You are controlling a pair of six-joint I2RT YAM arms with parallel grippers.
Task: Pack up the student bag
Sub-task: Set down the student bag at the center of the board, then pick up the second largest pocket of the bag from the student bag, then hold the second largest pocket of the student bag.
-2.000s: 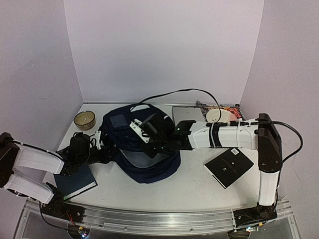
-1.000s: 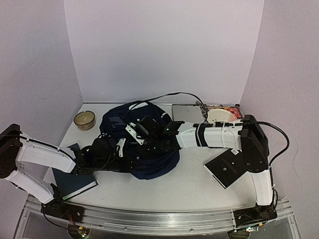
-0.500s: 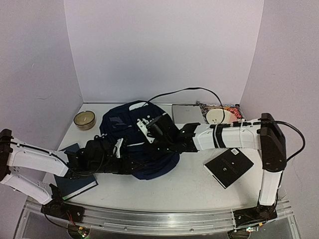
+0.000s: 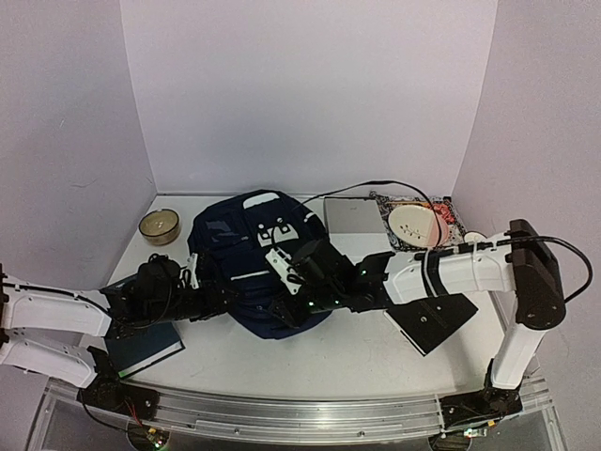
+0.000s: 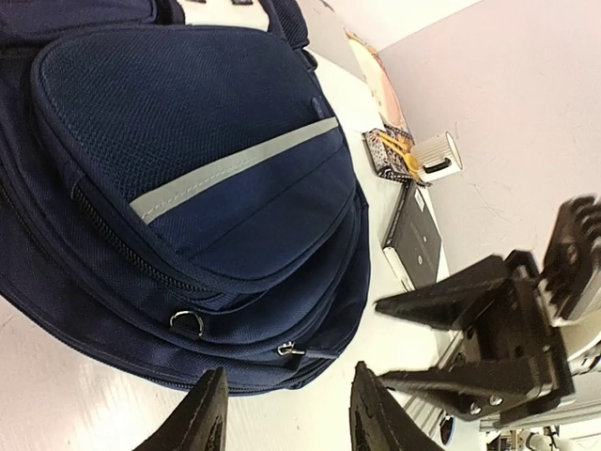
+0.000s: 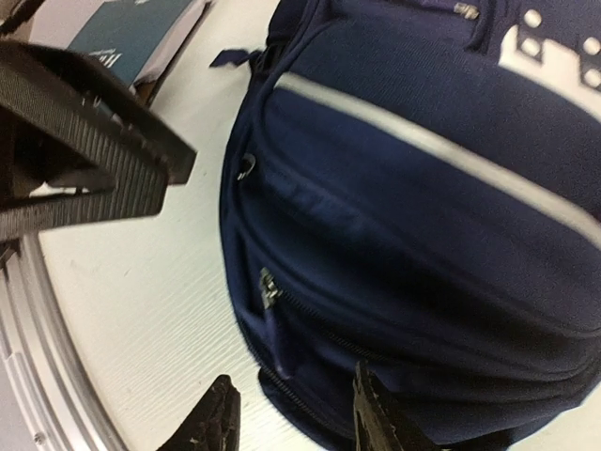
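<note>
The student bag (image 4: 249,249) is a navy backpack with a white stripe and white patches, lying flat mid-table. It fills the left wrist view (image 5: 188,169) and the right wrist view (image 6: 423,188). Its zips look shut, and a zip pull (image 5: 291,350) sits on its near edge, also seen in the right wrist view (image 6: 269,287). My left gripper (image 4: 223,297) is open and empty at the bag's near left edge (image 5: 286,413). My right gripper (image 4: 282,308) is open and empty at the near edge (image 6: 291,423), facing the left gripper's fingers (image 6: 103,160).
A dark teal book (image 4: 141,343) lies at the front left under my left arm. A black book (image 4: 432,319) lies at the right. At the back stand a bowl (image 4: 160,225), a grey laptop (image 4: 354,216) and a plate (image 4: 413,221) on patterned cloth.
The bag's grey-lined opening no longer shows and the bag lies flatter, with its white patches on top. My right gripper has come down from the bag's top to its near edge. My left gripper has drawn back slightly.
</note>
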